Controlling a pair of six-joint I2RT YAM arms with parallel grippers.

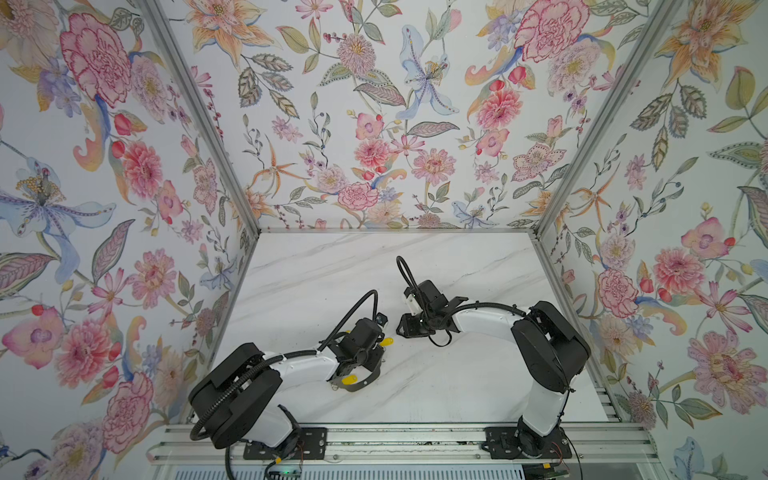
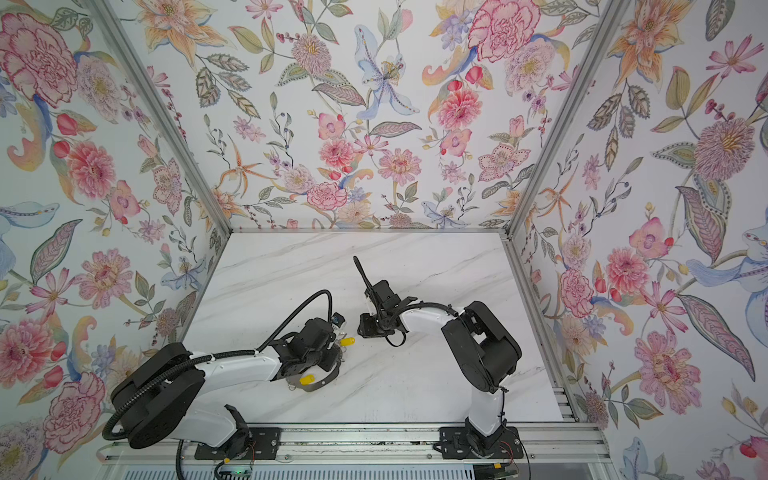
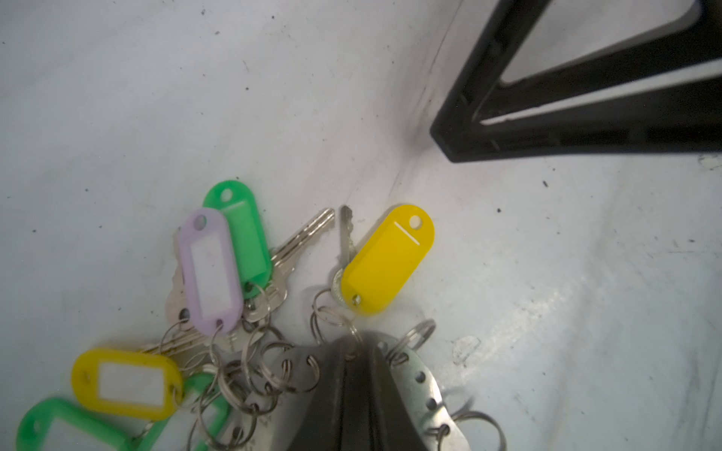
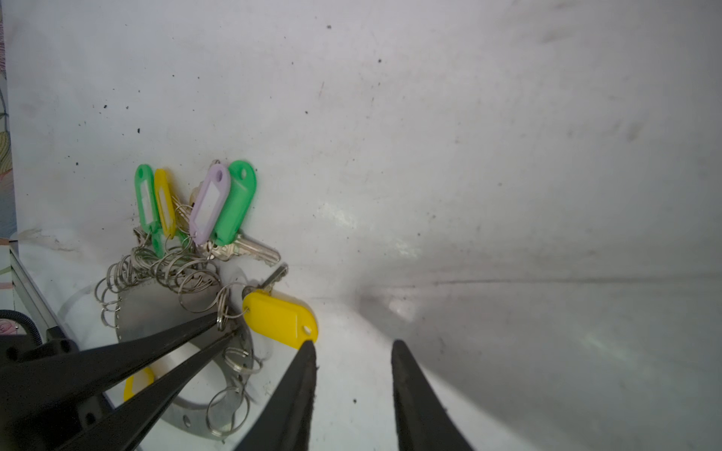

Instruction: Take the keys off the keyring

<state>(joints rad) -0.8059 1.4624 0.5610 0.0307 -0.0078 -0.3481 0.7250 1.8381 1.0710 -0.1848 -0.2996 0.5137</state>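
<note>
The grey metal keyring (image 4: 156, 308) lies flat on the marble table, its edge lined with small wire loops. My left gripper (image 3: 357, 345) is slightly open around one wire loop at the ring's edge; that loop carries a silver key with a plain yellow tag (image 3: 386, 259). More keys with lilac-white (image 3: 211, 273), green (image 3: 242, 234) and yellow (image 3: 127, 384) tags fan out beside it. My right gripper (image 4: 353, 343) is open and empty, low over the table, one fingertip (image 4: 308, 347) a little short of the yellow tag's (image 4: 279, 318) free end. In both top views the left wrist hides most of the keyring (image 1: 359, 386).
Floral walls with aluminium posts enclose the table on three sides. An aluminium rail (image 1: 415, 440) with both arm bases runs along the front edge. White marble table (image 1: 332, 270) stretches behind the arms.
</note>
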